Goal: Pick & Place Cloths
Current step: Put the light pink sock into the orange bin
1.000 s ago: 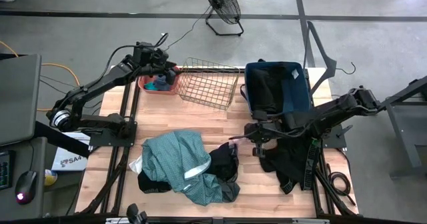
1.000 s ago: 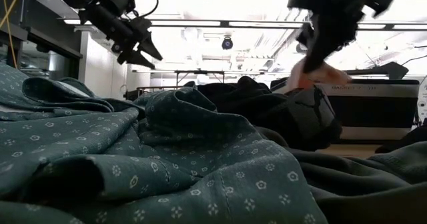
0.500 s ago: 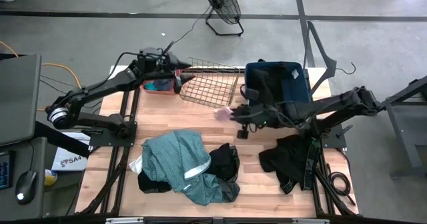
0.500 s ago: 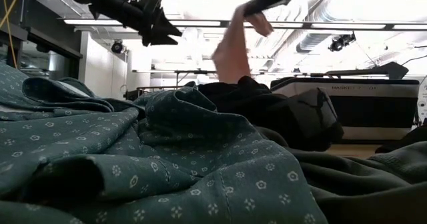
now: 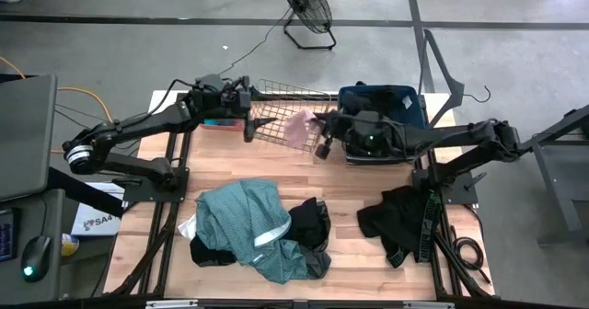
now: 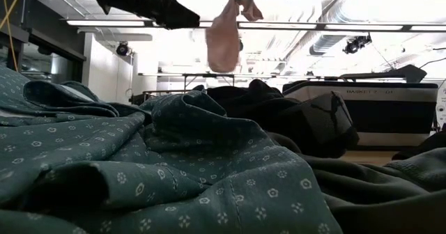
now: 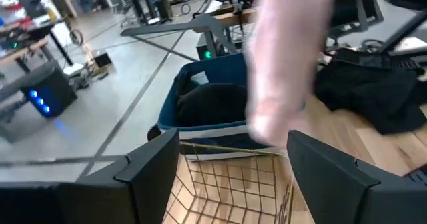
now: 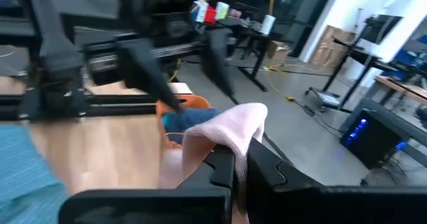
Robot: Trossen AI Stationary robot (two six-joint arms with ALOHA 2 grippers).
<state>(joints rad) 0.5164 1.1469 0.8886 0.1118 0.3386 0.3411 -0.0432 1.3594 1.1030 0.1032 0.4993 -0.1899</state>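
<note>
On the left, the left gripper (image 5: 247, 116) hangs over the near edge of the wire basket (image 5: 276, 130), its jaws released and holding nothing; the coral tub (image 5: 218, 120) sits just behind them with a small teal piece (image 5: 221, 118) already lying inside, so at least one item looks sorted. Straight ahead of these spread jaws, in the left wrist view, the pink cloth (image 7: 287, 64) dangles above the basket with the dark blue bin (image 7: 213, 104) beyond it.

Moving right, the right gripper (image 5: 322, 125) is clenched on that pink cloth (image 5: 299, 125), which hangs below its jaws over the basket's right side; the right wrist view shows the fabric pinched between the two fingers (image 8: 223, 167). Behind these jaws the blue bin (image 5: 414, 130) already holds dark fabric (image 5: 368, 116), which I take as black garments placed earlier in the job.

Well in front of both grippers much remains on the table (image 5: 350, 176): the large teal garment (image 5: 244, 217) with a white-and-black piece (image 5: 271, 237) and black cloths (image 5: 311, 222) tangled under it, and a separate black heap (image 5: 400, 222) at the right edge. My judgement is that the task is roughly midway: the pink piece is about to be dropped or handed over, and the big pile is still untouched
</note>
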